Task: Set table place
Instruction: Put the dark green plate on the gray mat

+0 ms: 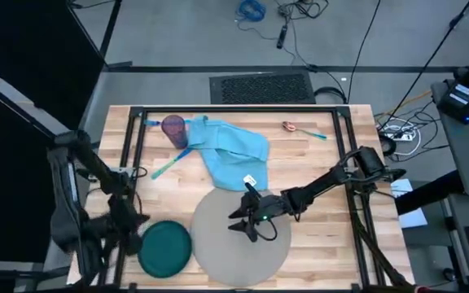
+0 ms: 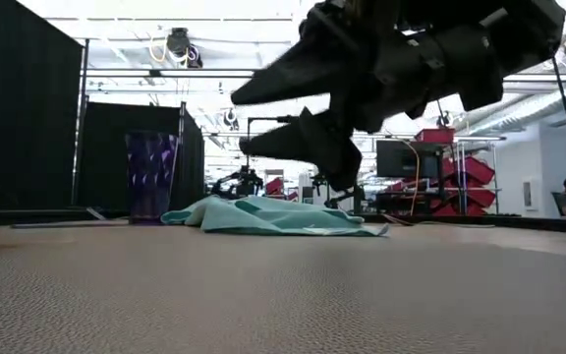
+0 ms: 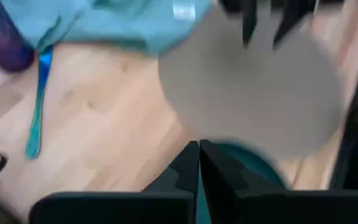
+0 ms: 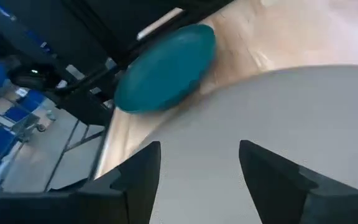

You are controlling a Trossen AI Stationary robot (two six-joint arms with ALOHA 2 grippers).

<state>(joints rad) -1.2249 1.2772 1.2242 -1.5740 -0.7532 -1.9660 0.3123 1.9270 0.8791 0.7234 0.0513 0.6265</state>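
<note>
While the left gripper [image 1: 135, 220] sits at the near left of the table [image 1: 324, 163], its fingers look pressed together at the rim of the dark teal plate [image 1: 165, 247], though the blurred left wrist view leaves it uncertain whether they hold anything. The plate lies just beside that gripper, its far edge touching or slightly overlapping the grey placemat [image 1: 238, 240]. Beyond the left gripper, toward the far side: purple cup [image 1: 173, 129], upright, with a blue-handled utensil [image 1: 169, 163] lying between them. Light blue napkin [image 1: 230, 146] is crumpled just past the right gripper [image 1: 247, 220], its near edge lapping the placemat's far rim. The right gripper hangs above the placemat's middle, fingers apart, nothing between them, clear of the mat in the low view. Further right and well apart from it, a second utensil [image 1: 300, 128] with a reddish end lies near the far edge. Risks, as judged: a thin rim pinch could let the plate tilt or slip when lifted; dragging it could shove the placemat; the right gripper stands where the plate likely belongs, so the arms could meet; the napkin could bunch further if caught. Count: one placemat, one plate, one napkin, one cup, three utensils, two grippers.
</note>
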